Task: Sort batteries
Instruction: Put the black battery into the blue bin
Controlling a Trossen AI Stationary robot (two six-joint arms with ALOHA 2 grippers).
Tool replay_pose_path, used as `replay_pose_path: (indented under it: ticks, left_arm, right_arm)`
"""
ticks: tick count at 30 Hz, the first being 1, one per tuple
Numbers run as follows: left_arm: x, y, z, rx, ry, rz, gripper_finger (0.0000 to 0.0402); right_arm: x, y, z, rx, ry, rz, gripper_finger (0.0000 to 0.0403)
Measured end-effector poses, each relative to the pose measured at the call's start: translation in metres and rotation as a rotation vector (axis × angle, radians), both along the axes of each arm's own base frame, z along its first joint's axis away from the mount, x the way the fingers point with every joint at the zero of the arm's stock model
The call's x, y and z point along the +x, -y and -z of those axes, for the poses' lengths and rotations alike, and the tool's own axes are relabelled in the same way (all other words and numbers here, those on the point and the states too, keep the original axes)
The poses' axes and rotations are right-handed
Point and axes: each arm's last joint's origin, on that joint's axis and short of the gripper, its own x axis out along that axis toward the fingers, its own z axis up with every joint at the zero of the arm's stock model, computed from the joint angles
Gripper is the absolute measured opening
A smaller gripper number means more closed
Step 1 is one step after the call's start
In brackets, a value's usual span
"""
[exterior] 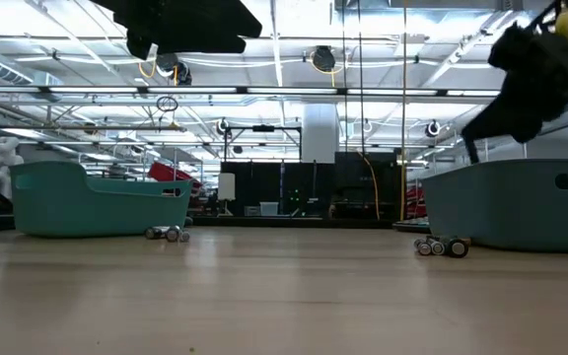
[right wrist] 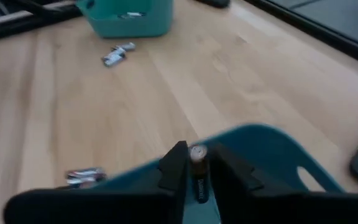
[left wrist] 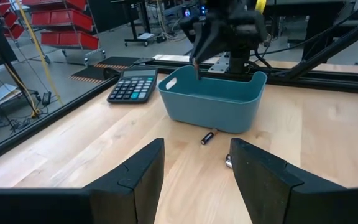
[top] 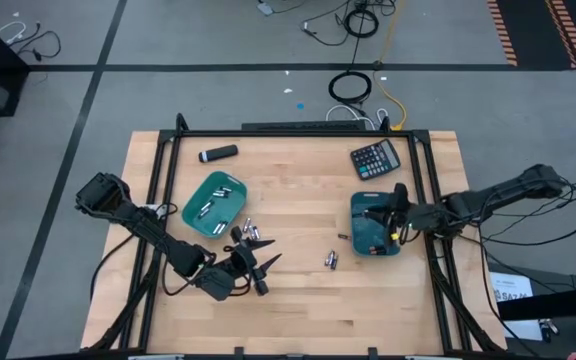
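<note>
Small cylindrical batteries lie loose on the wooden table: a cluster (top: 251,232) beside the left teal tray (top: 215,203), a group of three and a single dark one (top: 343,237) near the right teal tray (top: 373,228). Several silvery cells lie inside the left tray. My left gripper (top: 264,262) hovers open over the table beside the left tray, its fingers (left wrist: 135,180) pointing toward the right tray (left wrist: 213,99). My right gripper (top: 380,213) is over the right tray, shut on one battery (right wrist: 198,171). My right gripper pinches a dark battery between its two fingers (right wrist: 174,165), with the metal end cap (right wrist: 197,151) showing between the tips. The battery lies along the fingers. It is lifted clear, above the right tray's rim (right wrist: 260,143).
A black calculator (top: 376,158) lies at the far right and a black marker-like cylinder (top: 218,153) at the far left. A black frame edges the table. Bare wood lies between the trays. Loose batteries (exterior: 166,234) (exterior: 442,247) lie beside each tray in the low view.
</note>
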Motion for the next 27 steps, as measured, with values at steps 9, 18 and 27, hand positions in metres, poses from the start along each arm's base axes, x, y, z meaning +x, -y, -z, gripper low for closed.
replay_pose_path:
  ticks: [9, 18, 27]
  left_arm:
    - [0.002, -0.003, 0.0, 0.005, -0.006, 0.003, 0.0194]
    - [0.01, -0.016, 0.0, -0.053, 0.016, -0.035, 0.0194]
    - [0.017, -0.028, 0.001, -0.054, -0.013, -0.012, 0.0194]
  right_arm:
    - [-0.003, -0.004, 0.009, 0.021, -0.005, -0.013, 0.0157]
    - [0.037, -0.019, -0.053, -0.144, -0.184, -0.111, 0.0166]
    - [0.13, -0.034, -0.058, -0.159, -0.554, -0.352, 0.0162]
